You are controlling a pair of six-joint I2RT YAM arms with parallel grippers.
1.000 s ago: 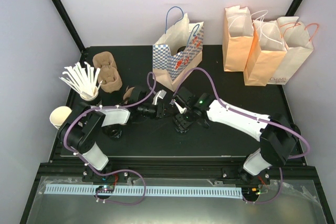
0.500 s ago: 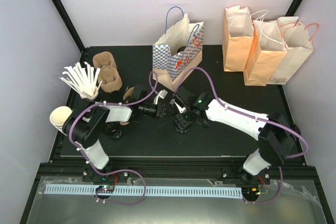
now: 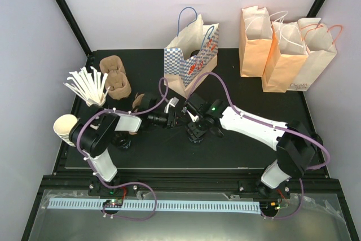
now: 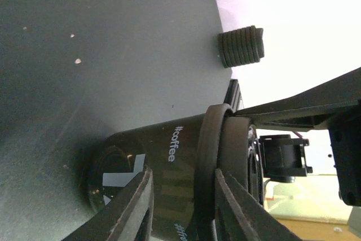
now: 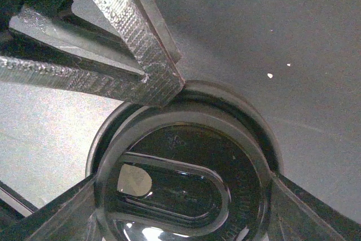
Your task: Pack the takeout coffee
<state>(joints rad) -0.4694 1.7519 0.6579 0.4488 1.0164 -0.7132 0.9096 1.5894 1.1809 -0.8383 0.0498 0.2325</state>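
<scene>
Takeout coffee stands upright on the dark surface, mid-frame in the top view where both arms meet, just below the checkered bag. In the left wrist view it fills the lower centre, "#coffee" print showing.

Right fingers sit hard against both sides of the lid, so I read that as a pinch on the lid rim. Left fingers are at the near side of the cup, right by the lid edge. Can't tell if they're pressing or just alongside.

Handling, my guess: light paper cup, thin wall that dents under squeeze, glossy lid prob. slippery. Lifting by the lid alone could pop it off. I'd take hold of the body just under the rim, where it's stiffest, w/ a gentle squeeze, and keep it upright.
</scene>
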